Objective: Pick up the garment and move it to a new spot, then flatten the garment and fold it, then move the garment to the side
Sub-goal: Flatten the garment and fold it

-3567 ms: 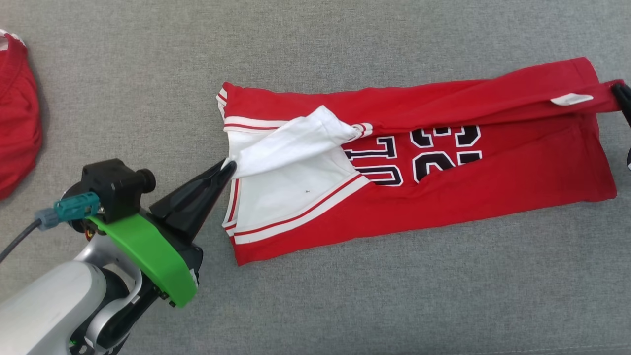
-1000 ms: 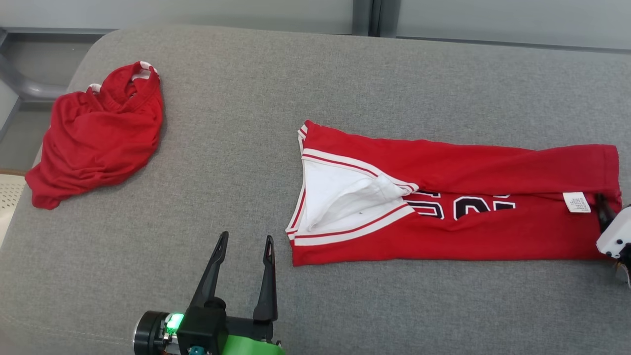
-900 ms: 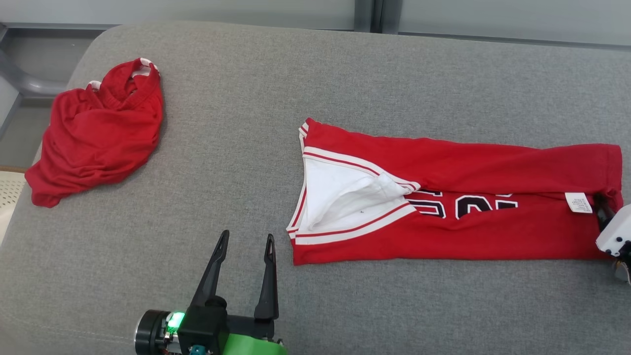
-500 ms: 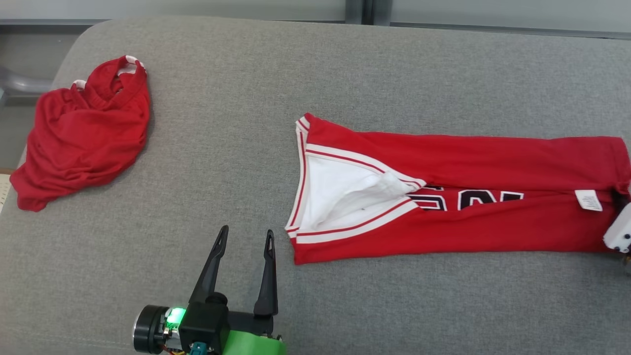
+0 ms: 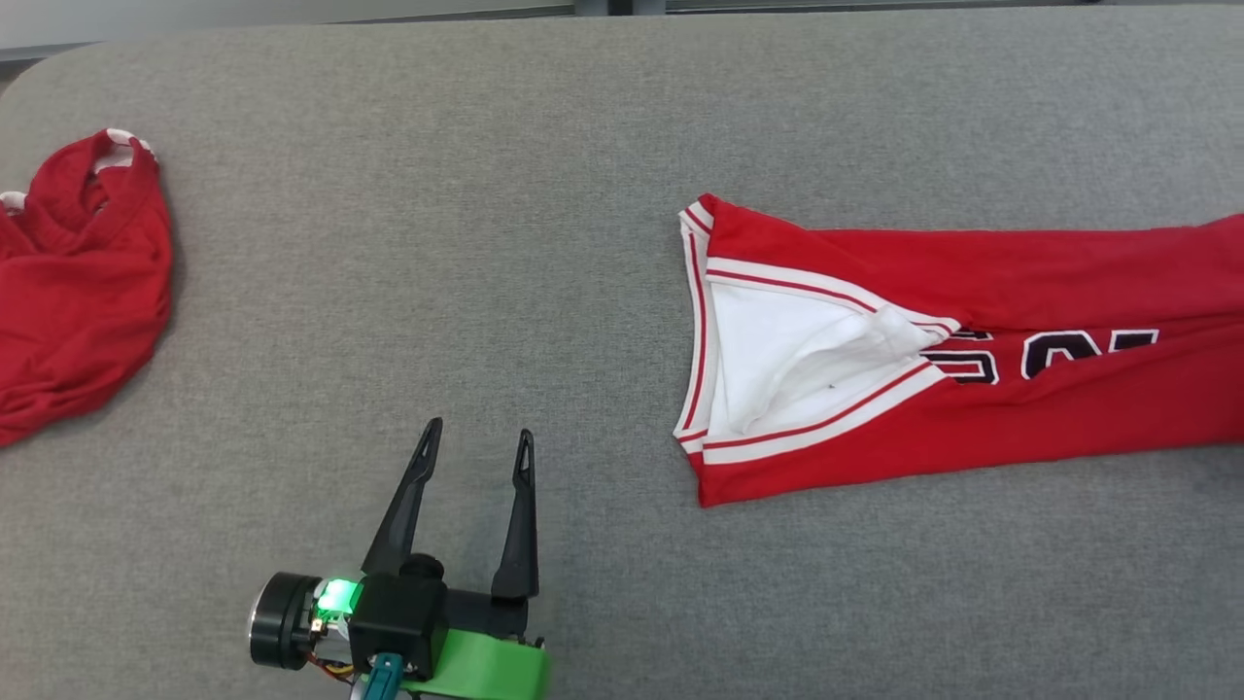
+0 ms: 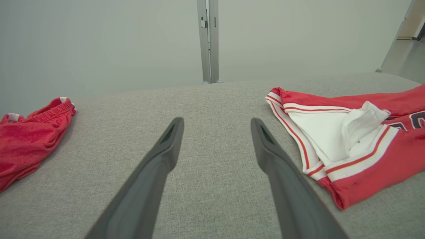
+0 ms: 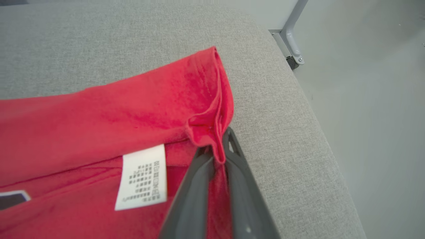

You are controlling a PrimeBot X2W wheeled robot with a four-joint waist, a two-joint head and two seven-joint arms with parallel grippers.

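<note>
The garment (image 5: 1020,428), a red jersey, lay as a long narrow band on the right of the grey surface (image 5: 389,243), neck opening towards the middle. I judged the lengthwise fold done and the crosswise fold in hand. My right hand (image 7: 215,147) was clamped on a bunched corner of the hem beside the white label (image 7: 141,177), close to the surface's rounded edge. My left hand (image 5: 478,430) hung low over bare grey, fingers spread and holding nothing, near the collar but apart from it.

The next move, as I saw it, called for carrying the pinched hem over towards the collar, with my left hand pinning that end so the band would not slide.

The head view cut the jersey off at its right edge. The lettering sat half under the upper fold, unreadable. I could not tell how many layers my right fingers held. Another red garment (image 5: 68,292) lay crumpled far left, partly out of frame.
</note>
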